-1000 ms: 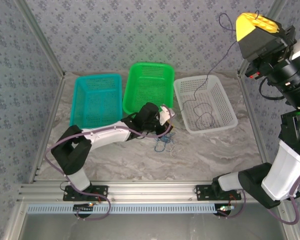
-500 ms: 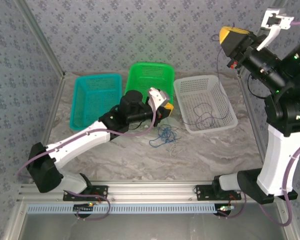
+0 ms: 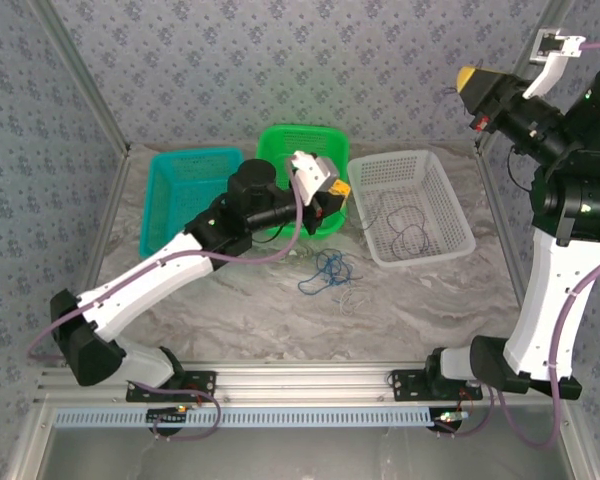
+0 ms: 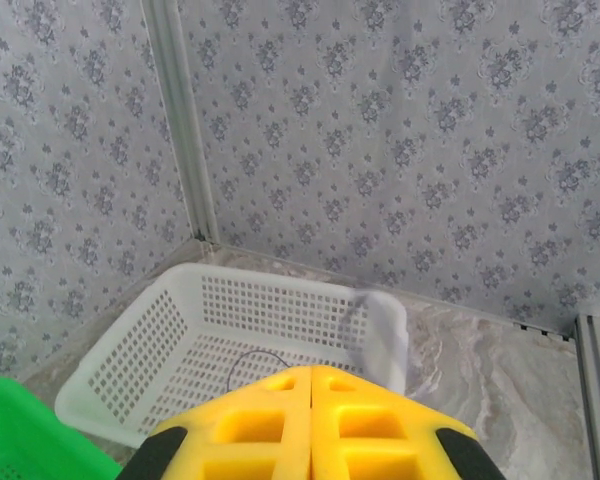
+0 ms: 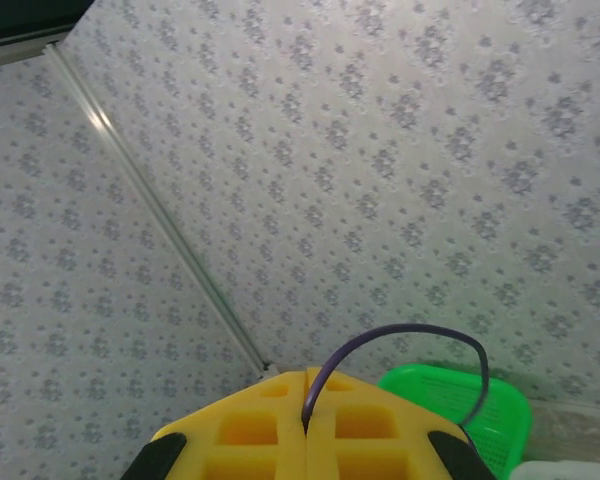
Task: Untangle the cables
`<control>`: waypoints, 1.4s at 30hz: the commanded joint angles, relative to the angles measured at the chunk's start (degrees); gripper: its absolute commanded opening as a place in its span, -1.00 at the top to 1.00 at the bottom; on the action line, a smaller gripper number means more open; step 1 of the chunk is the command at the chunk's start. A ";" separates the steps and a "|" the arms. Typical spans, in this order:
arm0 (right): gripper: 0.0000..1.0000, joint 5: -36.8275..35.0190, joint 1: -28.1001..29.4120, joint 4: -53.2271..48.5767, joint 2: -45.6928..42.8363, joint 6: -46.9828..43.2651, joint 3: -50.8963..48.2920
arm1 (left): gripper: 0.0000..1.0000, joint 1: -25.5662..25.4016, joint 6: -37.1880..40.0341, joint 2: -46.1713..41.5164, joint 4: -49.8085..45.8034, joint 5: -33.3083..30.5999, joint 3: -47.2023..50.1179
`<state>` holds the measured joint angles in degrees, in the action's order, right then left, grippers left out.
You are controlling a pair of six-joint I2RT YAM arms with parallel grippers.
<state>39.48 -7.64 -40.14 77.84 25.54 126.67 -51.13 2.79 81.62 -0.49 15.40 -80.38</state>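
My right fingers (image 5: 240,435) run off the bottom edge, and the purple cable (image 5: 410,327) pinched between them arcs over and slips from sight behind them. From above, the pale cable (image 3: 348,297) is too thin to trace.

Three baskets: teal basket (image 3: 194,154), green basket (image 3: 300,131), white basket (image 3: 452,203). Two cables show well: blue cable (image 3: 328,270), dark cable (image 3: 408,228). Two arms: left arm (image 3: 160,275), right arm (image 3: 555,290).

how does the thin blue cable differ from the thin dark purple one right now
The thin blue cable lies bunched on the marbled table, touched by neither arm. The thin dark purple cable is pinched in the shut right end effector, held high. The blue one sits outside the baskets, while dark loops lie inside the white mesh basket. Both are thin and loopy.
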 commanded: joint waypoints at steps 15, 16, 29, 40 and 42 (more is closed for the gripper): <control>1.00 -6.28 -4.62 -1.56 0.59 -12.18 -22.38 | 1.00 2.42 -5.21 41.05 -12.35 5.98 -36.16; 1.00 -6.58 -4.85 -1.43 1.00 -12.33 -23.96 | 1.00 2.48 -5.72 43.85 -14.20 6.04 -39.55; 1.00 -13.49 -3.33 -2.48 8.26 -14.62 -41.93 | 0.35 3.52 -8.41 71.04 -43.69 0.61 -79.68; -0.37 -24.37 1.18 -6.28 12.26 -14.29 -40.40 | -0.99 3.18 -6.68 64.89 -49.17 -5.25 -75.80; -0.38 -24.57 1.14 -7.43 12.25 -14.47 -39.39 | -0.99 2.93 -6.61 62.41 -46.96 -5.69 -73.40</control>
<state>17.69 -6.28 -44.93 90.35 11.07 84.86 -47.75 -4.58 150.39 -46.94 11.62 -155.54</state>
